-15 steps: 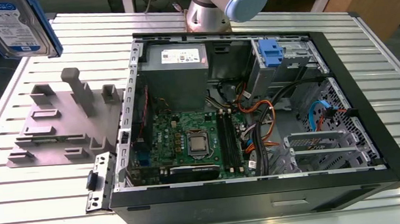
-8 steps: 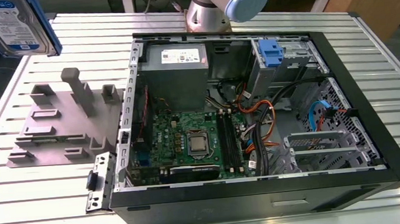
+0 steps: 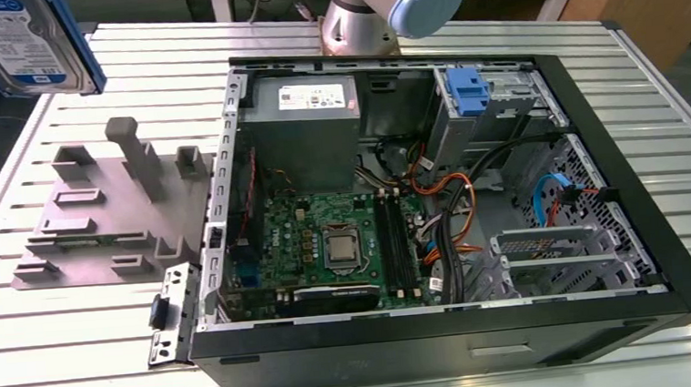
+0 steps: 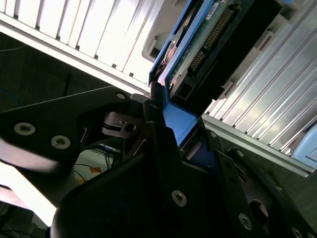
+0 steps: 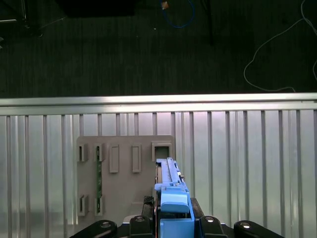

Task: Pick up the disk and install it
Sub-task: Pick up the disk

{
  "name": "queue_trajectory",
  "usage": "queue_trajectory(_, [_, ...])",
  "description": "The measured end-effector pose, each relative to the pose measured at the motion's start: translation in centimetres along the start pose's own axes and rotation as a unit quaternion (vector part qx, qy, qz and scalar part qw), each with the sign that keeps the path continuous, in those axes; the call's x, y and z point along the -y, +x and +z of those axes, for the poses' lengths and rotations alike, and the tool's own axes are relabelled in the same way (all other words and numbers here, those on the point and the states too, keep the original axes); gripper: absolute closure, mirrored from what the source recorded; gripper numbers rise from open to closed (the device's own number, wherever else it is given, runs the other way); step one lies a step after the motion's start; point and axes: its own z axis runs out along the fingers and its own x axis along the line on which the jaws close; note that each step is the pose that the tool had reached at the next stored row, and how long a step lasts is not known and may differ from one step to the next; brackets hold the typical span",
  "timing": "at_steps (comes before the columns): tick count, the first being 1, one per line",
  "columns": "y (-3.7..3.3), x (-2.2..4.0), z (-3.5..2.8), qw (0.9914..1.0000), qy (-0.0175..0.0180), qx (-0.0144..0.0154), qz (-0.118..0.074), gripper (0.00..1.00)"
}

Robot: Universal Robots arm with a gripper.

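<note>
Item: the disk (image 3: 21, 41), a silver hard drive with a white-and-blue label in a blue plastic bracket. It is held aloft at the exterior view's upper left, clear of the slatted aluminium table (image 3: 629, 73) and out beyond the open computer case (image 3: 453, 330). Holder: the gripper (image 4: 181, 131) of the single arm (image 3: 379, 9). Its black fingers (image 4: 157, 130) are drawn in narrow against the blue bracket at one end of the disk, which both wrist views show seated between them. Orientation: in the first wrist view the disk (image 5: 171, 191) stands edge-on. Its long axis runs straight out from the gripper (image 5: 173, 220), and its far end is over the grey moulded fixture (image 5: 124, 188) lying on the table (image 5: 247, 163). The second wrist view shows its green circuit-board face and connector row. Fixture: the slotted grey holder (image 3: 92, 229) lies on the table just beside the case, on the exterior view's left. Case: lying open side up, with the grey power supply (image 3: 305, 96) at the far wall and the motherboard (image 3: 324, 241) in the middle. The drive bay with its small blue latch (image 3: 466, 89) is in the far corner towards the exterior view's right. Key relation: the disk and the bay are well apart, since the bay lies across the case from the held disk, towards the exterior view's right. Status, as judged: pick-up done, the disk not yet installed.
</note>
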Motion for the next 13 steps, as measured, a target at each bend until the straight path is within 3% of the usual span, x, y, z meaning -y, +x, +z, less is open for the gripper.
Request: queue_trajectory(13, [-0.01,0.0,-0.46,1.0,0.0,0.0,0.0,0.64])
